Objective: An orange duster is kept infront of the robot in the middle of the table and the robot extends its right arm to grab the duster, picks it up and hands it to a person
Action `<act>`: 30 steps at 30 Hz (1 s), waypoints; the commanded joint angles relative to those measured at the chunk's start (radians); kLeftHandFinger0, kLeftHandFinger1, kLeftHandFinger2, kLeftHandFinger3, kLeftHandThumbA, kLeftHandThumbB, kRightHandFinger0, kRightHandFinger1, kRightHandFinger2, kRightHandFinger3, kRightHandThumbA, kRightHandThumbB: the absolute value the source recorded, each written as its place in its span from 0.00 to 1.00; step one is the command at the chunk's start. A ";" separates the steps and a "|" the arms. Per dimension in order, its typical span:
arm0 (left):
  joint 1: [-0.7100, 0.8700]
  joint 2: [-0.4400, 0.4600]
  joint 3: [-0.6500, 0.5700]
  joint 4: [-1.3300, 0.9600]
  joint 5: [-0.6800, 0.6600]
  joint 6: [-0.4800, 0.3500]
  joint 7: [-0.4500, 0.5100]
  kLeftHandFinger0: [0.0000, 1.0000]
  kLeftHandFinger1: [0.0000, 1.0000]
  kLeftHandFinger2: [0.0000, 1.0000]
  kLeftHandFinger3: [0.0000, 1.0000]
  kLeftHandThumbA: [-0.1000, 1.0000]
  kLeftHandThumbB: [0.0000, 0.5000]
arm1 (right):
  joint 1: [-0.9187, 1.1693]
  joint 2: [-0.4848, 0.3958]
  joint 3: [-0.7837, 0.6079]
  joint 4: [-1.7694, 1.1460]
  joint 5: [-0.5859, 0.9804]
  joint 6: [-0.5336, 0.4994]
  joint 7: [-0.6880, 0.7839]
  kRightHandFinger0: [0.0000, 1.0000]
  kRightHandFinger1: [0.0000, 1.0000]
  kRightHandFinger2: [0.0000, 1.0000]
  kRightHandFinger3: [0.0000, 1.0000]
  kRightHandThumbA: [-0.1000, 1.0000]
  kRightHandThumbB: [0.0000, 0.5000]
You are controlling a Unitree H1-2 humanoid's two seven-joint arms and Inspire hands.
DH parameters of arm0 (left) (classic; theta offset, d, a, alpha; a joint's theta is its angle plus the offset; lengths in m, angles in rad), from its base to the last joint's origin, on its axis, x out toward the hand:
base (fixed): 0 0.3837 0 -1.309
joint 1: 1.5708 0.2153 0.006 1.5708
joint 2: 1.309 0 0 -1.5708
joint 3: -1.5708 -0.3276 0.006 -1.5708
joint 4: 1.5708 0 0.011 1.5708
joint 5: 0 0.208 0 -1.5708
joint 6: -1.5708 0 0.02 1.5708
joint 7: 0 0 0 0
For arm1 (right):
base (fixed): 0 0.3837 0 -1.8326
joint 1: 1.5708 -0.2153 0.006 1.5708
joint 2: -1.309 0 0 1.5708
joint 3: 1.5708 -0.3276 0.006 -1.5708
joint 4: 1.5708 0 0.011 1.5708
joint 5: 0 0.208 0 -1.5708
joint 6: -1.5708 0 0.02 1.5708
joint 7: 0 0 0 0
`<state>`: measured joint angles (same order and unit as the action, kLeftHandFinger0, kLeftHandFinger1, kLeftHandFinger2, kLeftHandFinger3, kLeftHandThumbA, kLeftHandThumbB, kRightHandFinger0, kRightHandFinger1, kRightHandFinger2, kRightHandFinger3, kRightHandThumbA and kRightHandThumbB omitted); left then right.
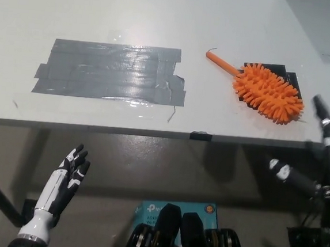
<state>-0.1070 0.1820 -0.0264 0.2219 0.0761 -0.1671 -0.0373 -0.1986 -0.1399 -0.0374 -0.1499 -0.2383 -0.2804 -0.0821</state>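
An orange duster lies on the white table, right of centre, its bristly head on a black patch and its thin handle pointing up-left. My black right hand is at the right edge, below and right of the duster's head, near the table's front edge, fingers spread and holding nothing. It does not touch the duster. My white left hand rests low at the lower left, below the table edge, fingers apart and empty.
A large patch of grey tape covers the table's middle left. A small black clip sits on the front edge. A blue box lies on the floor below.
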 commanded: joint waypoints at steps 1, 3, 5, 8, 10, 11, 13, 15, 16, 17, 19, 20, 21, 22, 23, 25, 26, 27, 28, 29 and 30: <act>0.008 0.003 -0.006 -0.016 -0.002 -0.051 -0.014 0.96 1.00 1.00 1.00 0.90 0.24 | -0.106 -0.056 -0.027 -0.167 -0.083 0.161 0.046 1.00 1.00 1.00 1.00 0.99 0.57; 0.021 0.003 -0.005 -0.018 -0.008 -0.055 -0.017 0.96 1.00 1.00 1.00 0.91 0.24 | -0.158 -0.093 -0.016 -0.203 -0.094 0.281 0.111 1.00 1.00 1.00 1.00 0.92 0.54; 0.029 0.001 -0.007 -0.021 -0.008 -0.054 -0.018 0.97 1.00 1.00 1.00 0.91 0.26 | -0.251 -0.144 0.002 -0.165 -0.127 0.374 0.168 1.00 1.00 1.00 1.00 0.92 0.60; 0.035 0.000 -0.009 -0.025 -0.007 -0.052 -0.018 0.97 1.00 1.00 1.00 0.92 0.27 | -0.388 -0.194 0.048 -0.039 -0.189 0.462 0.219 1.00 1.00 1.00 1.00 0.93 0.66; 0.038 0.000 -0.009 -0.025 -0.010 -0.055 -0.021 0.98 1.00 1.00 1.00 0.93 0.27 | -0.457 -0.216 0.085 0.043 -0.233 0.495 0.243 1.00 1.00 1.00 1.00 0.98 0.71; 0.038 0.000 -0.009 -0.027 -0.011 -0.054 -0.021 0.98 1.00 1.00 1.00 0.93 0.27 | -0.507 -0.226 0.111 0.106 -0.254 0.524 0.261 1.00 1.00 1.00 1.00 1.00 0.75; 0.041 0.000 -0.010 -0.028 -0.013 -0.054 -0.023 0.98 1.00 1.00 1.00 0.93 0.28 | -0.566 -0.239 0.147 0.184 -0.258 0.573 0.297 1.00 1.00 1.00 1.00 1.00 0.77; 0.041 -0.001 -0.010 -0.028 -0.015 -0.055 -0.024 0.99 1.00 1.00 1.00 0.93 0.28 | -0.614 -0.241 0.171 0.257 -0.250 0.598 0.317 1.00 1.00 1.00 1.00 1.00 0.78; 0.039 -0.002 -0.010 -0.025 -0.016 -0.058 -0.024 0.99 1.00 1.00 1.00 0.93 0.27 | -0.645 -0.241 0.186 0.303 -0.244 0.615 0.328 1.00 1.00 1.00 1.00 1.00 0.79; 0.038 -0.002 -0.011 -0.024 -0.011 -0.061 -0.020 0.99 1.00 1.00 1.00 0.93 0.27 | -0.692 -0.235 0.207 0.387 -0.244 0.626 0.339 1.00 1.00 1.00 1.00 1.00 0.81; 0.044 -0.002 -0.012 -0.028 -0.009 -0.060 -0.020 0.98 1.00 1.00 1.00 0.93 0.27 | -0.746 -0.222 0.234 0.495 -0.240 0.645 0.350 1.00 1.00 1.00 1.00 0.98 0.82; 0.046 -0.002 -0.012 -0.031 -0.011 -0.059 -0.021 0.98 1.00 1.00 1.00 0.93 0.27 | -0.766 -0.216 0.246 0.540 -0.234 0.656 0.357 1.00 1.00 1.00 1.00 0.97 0.81; 0.044 -0.001 -0.012 -0.031 -0.011 -0.059 -0.022 0.98 1.00 1.00 1.00 0.93 0.29 | -0.781 -0.216 0.260 0.573 -0.235 0.658 0.367 1.00 1.00 1.00 1.00 0.97 0.80; 0.043 0.000 -0.013 -0.031 -0.012 -0.062 -0.023 0.98 1.00 1.00 1.00 0.93 0.29 | -0.798 -0.217 0.282 0.610 -0.242 0.662 0.383 1.00 1.00 1.00 1.00 0.98 0.79; 0.043 0.001 -0.014 -0.033 -0.012 -0.065 -0.024 0.98 1.00 1.00 1.00 0.93 0.29 | -0.812 -0.218 0.308 0.641 -0.253 0.676 0.396 1.00 1.00 1.00 1.00 1.00 0.81; 0.041 0.003 -0.014 -0.038 -0.007 -0.059 -0.020 0.97 1.00 1.00 1.00 0.93 0.31 | -0.836 -0.206 0.341 0.712 -0.261 0.685 0.403 1.00 1.00 1.00 1.00 1.00 0.86; 0.040 0.004 -0.014 -0.038 -0.006 -0.058 -0.020 0.97 1.00 1.00 1.00 0.93 0.31 | -0.844 -0.206 0.351 0.729 -0.257 0.686 0.402 1.00 1.00 1.00 1.00 1.00 0.86; 0.039 0.004 -0.015 -0.038 -0.002 -0.059 -0.019 0.97 1.00 1.00 1.00 0.93 0.29 | -0.853 -0.202 0.355 0.752 -0.251 0.686 0.403 1.00 1.00 1.00 1.00 1.00 0.88; 0.037 0.006 -0.017 -0.036 0.005 -0.062 -0.017 0.97 1.00 1.00 1.00 0.94 0.29 | -0.874 -0.196 0.373 0.811 -0.250 0.672 0.410 1.00 1.00 1.00 1.00 1.00 0.90; 0.038 0.005 -0.018 -0.039 0.007 -0.057 -0.017 0.97 1.00 1.00 1.00 0.94 0.31 | -0.889 -0.190 0.386 0.863 -0.246 0.658 0.413 1.00 1.00 1.00 1.00 1.00 0.91; 0.040 0.004 -0.017 -0.045 0.004 -0.050 -0.019 0.97 1.00 1.00 1.00 0.94 0.32 | -0.902 -0.178 0.387 0.913 -0.236 0.655 0.412 1.00 1.00 1.00 1.00 1.00 0.93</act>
<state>-0.0655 0.1798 -0.0390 0.2144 0.0751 -0.1780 -0.0444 -1.0003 -0.3278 0.3229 0.6409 -0.4568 0.3244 0.2670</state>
